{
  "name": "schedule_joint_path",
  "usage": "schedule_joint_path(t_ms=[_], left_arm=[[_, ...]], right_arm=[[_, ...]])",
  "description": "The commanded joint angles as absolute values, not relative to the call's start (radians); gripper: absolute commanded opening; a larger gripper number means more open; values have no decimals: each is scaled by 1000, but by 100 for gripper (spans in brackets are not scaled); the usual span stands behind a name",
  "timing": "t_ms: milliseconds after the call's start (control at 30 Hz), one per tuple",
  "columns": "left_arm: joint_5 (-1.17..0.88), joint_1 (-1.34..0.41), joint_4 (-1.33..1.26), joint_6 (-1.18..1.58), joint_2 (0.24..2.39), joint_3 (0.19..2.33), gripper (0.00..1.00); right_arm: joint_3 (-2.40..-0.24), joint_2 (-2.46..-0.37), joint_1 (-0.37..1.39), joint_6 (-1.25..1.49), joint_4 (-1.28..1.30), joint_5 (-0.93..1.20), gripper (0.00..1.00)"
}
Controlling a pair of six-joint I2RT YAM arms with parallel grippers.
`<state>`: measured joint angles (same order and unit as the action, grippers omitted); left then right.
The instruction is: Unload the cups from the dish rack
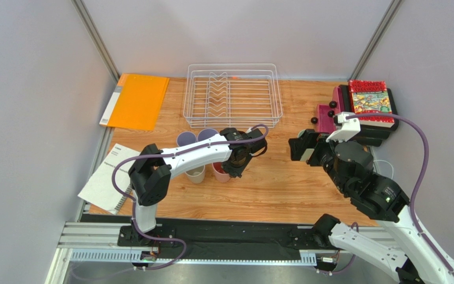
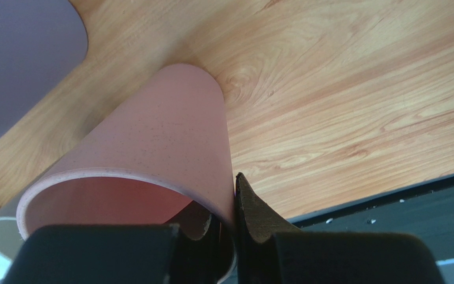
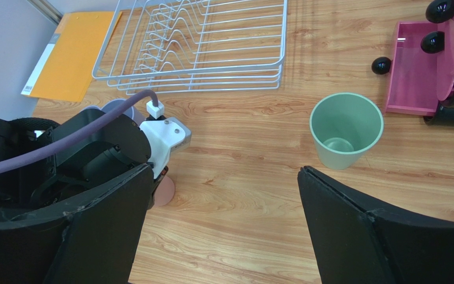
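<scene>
Smooth, low-sheen wood-grain bench (image 1: 282, 183); glossy white coated-wire dish rack (image 1: 232, 94); before the dish rack, pink cup (image 2: 164, 136) of matt, finely speckled plastic; green cup (image 3: 346, 127) of smooth matt plastic; left of the dish rack, orange folder (image 1: 137, 100), smooth with slight sheen.

The left arm (image 1: 188, 155) is stretching forward, the left gripper (image 2: 229, 207) pointing down, its fingers (image 2: 259, 222) pinching the pink cup's (image 2: 164, 136) wall, one inside, one outside. The right arm (image 1: 377, 195) is hovering bent, the right gripper (image 3: 226, 171) spreading its fingers wide apart.

The pink cup (image 2: 152, 148), beige cup (image 1: 195, 174) and lavender cups (image 1: 186, 139) stand upright before the dish rack (image 1: 232, 94). The green cup (image 3: 346, 127) stands apart.
</scene>
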<state>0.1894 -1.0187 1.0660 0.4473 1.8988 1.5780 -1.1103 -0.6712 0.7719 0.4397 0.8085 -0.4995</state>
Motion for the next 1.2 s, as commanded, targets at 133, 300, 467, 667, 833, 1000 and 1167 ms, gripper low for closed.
schedule_joint_path(t_ms=[133,300,467,667,833,1000,1167], left_arm=[[156,-1014,1011,454,1913,1549,5],[204,-1014,1023,462,1876,1559,34],[264,-1022,1048,469,1801,1586,56],[336,-1040,1100,469,1740,1670,68],[449,-1094,1205,463,1707,1862,70],[604,-1176,1267,520,1585,1916,75],[710,-1223,1287,697,1375,1712,100]], right_arm=[[-1104,-669,773,414,767,-502,100],[-1097,-676,773,423,756,-492,100],[-1106,-689,773,422,755,-488,100],[-1117,-695,775,426,750,-485,100],[-1129,-701,773,426,750,-485,100],[-1118,-704,773,420,781,-495,100],[-1074,-666,773,422,833,-508,100]])
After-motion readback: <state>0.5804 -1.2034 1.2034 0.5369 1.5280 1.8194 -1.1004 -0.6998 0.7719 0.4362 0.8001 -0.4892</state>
